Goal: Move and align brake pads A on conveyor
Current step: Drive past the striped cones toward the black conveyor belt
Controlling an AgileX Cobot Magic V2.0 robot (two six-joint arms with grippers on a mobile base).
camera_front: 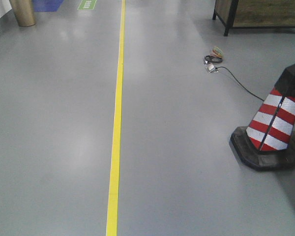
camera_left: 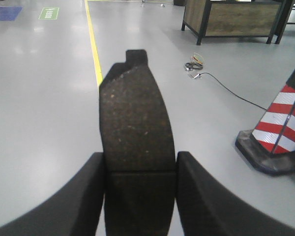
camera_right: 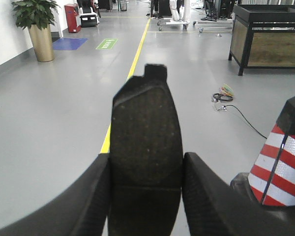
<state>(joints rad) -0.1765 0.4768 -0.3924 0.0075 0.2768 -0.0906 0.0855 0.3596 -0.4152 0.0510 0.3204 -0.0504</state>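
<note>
Fingers (camera_left: 81,196) on the left arm were closed and empty; right fingers (camera_right: 206,196) were closed and empty too. Both hung above the floor (camera_front: 187,147).

One closed gripper showed in the left wrist view and one closed gripper in the right wrist view, two in all. The floor (camera_front: 49,123) carried one yellow line (camera_front: 117,123), one cone (camera_front: 275,120) at the right, one coiled cable (camera_front: 214,58) and one cabinet (camera_right: 273,46) far right. Far left stood one plant (camera_right: 37,19), one red box (camera_right: 72,17), one blue mat (camera_right: 69,44) and one green mark (camera_right: 106,44).
</note>
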